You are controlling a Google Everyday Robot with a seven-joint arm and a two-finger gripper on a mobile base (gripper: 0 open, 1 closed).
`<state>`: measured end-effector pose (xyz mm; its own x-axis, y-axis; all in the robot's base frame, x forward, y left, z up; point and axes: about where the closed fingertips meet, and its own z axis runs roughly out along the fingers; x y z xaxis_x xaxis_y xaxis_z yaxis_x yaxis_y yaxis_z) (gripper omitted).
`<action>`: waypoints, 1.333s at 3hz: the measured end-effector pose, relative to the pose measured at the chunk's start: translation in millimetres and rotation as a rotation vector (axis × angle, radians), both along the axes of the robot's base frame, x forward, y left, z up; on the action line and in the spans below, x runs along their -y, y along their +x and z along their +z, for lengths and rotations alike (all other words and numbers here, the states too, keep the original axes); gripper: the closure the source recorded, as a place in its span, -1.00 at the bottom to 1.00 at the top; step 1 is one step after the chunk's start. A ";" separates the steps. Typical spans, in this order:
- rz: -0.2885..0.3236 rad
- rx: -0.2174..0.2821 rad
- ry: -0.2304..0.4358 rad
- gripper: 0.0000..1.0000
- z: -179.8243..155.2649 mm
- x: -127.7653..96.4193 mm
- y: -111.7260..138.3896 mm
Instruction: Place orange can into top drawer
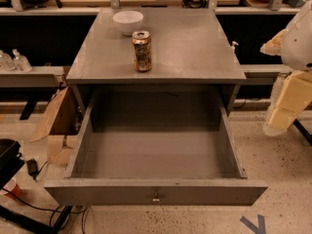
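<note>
an orange can [142,51] stands upright on the grey desk [195,48], left of the middle and near the front edge, its silver top facing up. just behind it, closer to the back edge and not touching it, sits a white bowl [128,21]. to the right of the can the desk surface runs bare to its right edge.

directly below the front edge the top drawer [156,193] stands open toward the camera. it is as wide as the desk, with straight side walls, a flat front panel and a small knob [156,197] at the centre. its floor shows plain grey from wall to wall.

the tool [279,121], cream-coloured below a white rounded arm [300,38], hangs at the far right, outside the drawer's right wall and well apart from the can. it is open.

a cardboard box [56,126] stands on the speckled floor [282,179] just left of the drawer. two clear bottles [14,61] sit on a shelf at far left.
</note>
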<state>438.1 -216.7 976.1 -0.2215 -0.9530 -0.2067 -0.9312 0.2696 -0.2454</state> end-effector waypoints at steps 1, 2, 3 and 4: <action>0.001 0.005 0.003 -1.00 1.0 -0.8 0.9; 0.013 0.035 0.083 -1.00 0.2 -9.2 17.1; 0.005 0.136 0.324 -1.00 -1.8 -17.6 71.4; -0.042 0.217 0.599 -1.00 -7.3 -29.4 123.8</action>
<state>562.0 -187.2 968.9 -0.1490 -0.6497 -0.7455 -0.8628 0.4538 -0.2230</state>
